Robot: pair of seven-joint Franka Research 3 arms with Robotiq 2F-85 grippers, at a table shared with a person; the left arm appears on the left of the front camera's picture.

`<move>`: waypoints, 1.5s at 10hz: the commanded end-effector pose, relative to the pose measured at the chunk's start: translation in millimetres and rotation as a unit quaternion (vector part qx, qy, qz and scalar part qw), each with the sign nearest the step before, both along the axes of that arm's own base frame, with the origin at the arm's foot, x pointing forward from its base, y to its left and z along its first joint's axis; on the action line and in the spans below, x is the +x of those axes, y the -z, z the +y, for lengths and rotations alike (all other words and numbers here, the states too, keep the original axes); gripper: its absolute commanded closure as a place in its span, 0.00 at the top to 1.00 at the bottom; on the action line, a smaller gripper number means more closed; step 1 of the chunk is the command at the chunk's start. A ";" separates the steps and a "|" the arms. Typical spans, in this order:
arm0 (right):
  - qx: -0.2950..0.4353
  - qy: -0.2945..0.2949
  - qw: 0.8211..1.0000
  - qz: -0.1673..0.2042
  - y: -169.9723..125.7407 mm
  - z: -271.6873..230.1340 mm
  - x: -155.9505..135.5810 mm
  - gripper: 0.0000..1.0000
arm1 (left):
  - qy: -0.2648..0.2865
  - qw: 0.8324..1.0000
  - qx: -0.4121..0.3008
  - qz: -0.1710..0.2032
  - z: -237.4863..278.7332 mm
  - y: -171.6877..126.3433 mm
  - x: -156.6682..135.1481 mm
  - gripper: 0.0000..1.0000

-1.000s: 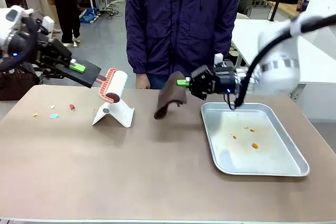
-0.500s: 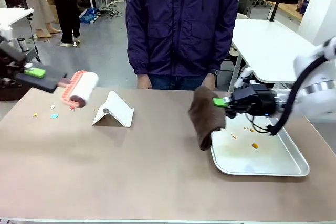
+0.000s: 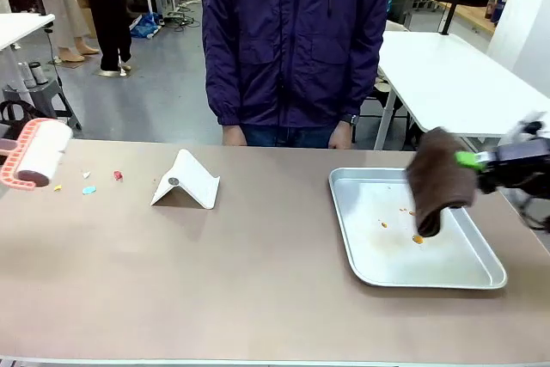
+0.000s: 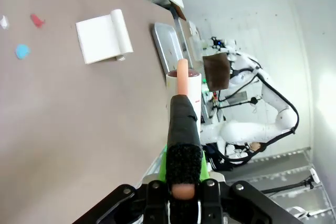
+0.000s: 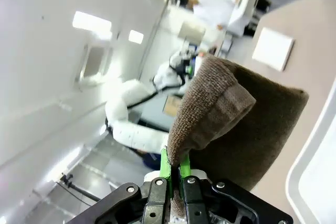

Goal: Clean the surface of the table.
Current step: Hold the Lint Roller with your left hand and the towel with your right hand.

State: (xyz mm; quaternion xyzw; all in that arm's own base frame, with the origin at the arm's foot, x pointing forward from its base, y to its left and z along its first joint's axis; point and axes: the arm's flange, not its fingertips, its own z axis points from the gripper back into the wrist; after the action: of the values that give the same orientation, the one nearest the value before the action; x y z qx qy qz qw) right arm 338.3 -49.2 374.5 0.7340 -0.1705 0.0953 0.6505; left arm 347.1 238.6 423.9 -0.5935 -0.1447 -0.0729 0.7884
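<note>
Below the left gripper (image 4: 184, 167) clamping a pink-handled white lint roller (image 3: 36, 152) and the right gripper (image 3: 470, 160) pinching a soft brown cloth (image 3: 438, 182), the smooth matte beige table (image 3: 258, 281) looks rigid, to be wiped rather than grasped.

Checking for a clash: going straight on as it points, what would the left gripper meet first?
Past its roller, air above the table, then likely the cloth the right gripper holds; depth unclear.

Stained metal tray (image 3: 378, 257), brown cloth (image 3: 440, 180) over it, lint roller (image 3: 39, 152), white stand (image 3: 191, 183), coloured scraps (image 3: 88, 190)
</note>
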 end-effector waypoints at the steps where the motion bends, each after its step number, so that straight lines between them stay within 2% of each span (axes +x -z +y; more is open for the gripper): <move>1: 0.017 0.032 0.999 -0.041 -2.0 -36.2 -25.7 0.00 | -0.024 0.999 -0.001 -0.021 27.5 10.8 -11.0 0.00; 2: 0.018 0.052 0.998 -0.041 2.5 -53.2 -28.6 0.00 | -0.048 0.999 -0.008 -0.006 43.6 19.3 -17.2 0.00; 4: 0.030 0.091 0.993 -0.063 16.9 -84.8 -43.7 0.00 | -0.076 0.996 -0.042 0.019 64.6 37.2 -27.9 0.00; 7: -0.013 0.147 0.985 -0.086 24.6 -76.7 -51.2 0.00 | -0.134 0.982 -0.121 0.049 28.4 30.9 -4.2 0.00; 8: 0.023 0.115 0.992 -0.056 16.8 -93.1 -41.7 0.00 | -0.096 0.993 -0.052 0.034 58.1 48.0 -26.4 0.00; 15: 0.023 0.115 0.992 -0.056 16.8 -93.1 -41.7 0.00 | -0.096 0.993 -0.052 0.034 58.1 48.0 -26.4 0.00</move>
State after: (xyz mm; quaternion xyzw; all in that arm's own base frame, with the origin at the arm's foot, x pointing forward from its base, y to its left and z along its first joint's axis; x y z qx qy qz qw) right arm 297.9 -143.3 352.2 0.7100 -0.3012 0.0593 0.6337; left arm 322.2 295.0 374.7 -0.6198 -0.1732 0.0380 0.7645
